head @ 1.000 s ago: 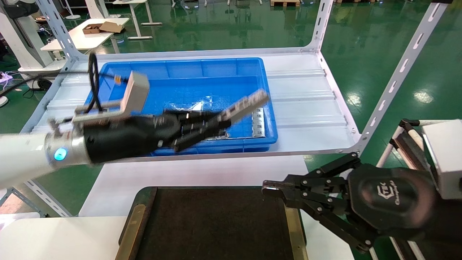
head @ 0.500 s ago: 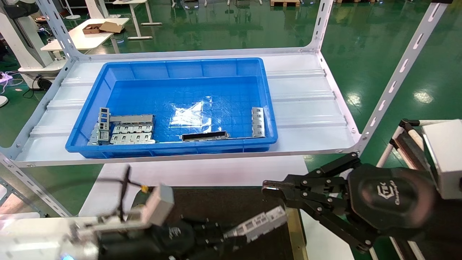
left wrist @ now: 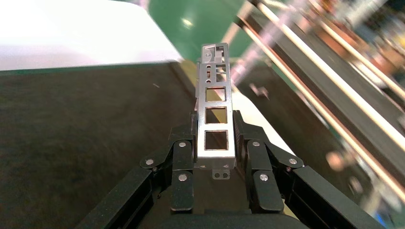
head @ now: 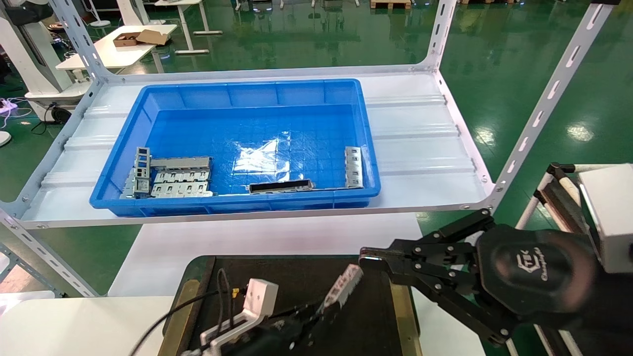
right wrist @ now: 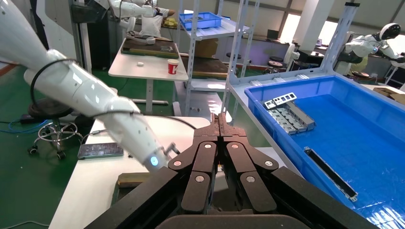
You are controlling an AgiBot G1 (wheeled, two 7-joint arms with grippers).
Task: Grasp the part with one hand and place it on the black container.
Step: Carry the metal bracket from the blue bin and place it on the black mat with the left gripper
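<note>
My left gripper (head: 316,314) is low over the black container (head: 296,282), near its front. It is shut on the part (head: 342,289), a silver-grey bar with rectangular cut-outs that slants up and to the right above the tray. In the left wrist view the part (left wrist: 216,104) is clamped near its base between the fingers of the left gripper (left wrist: 216,138), with the dark tray surface (left wrist: 86,133) below. My right gripper (head: 366,257) is shut and empty and hovers over the tray's right edge. It also shows in the right wrist view (right wrist: 220,119).
A big blue bin (head: 237,205) sits on the white shelf behind the tray. It holds grey slotted plates (head: 173,178), a dark narrow channel (head: 280,186) and another small bar (head: 353,167). Slanted shelf uprights (head: 544,104) stand at the right. White tabletop (head: 74,326) lies left of the tray.
My left arm has carried the part from above the blue bin down and back to the tray, and the part now tilts more steeply upward. The right arm has not moved.
</note>
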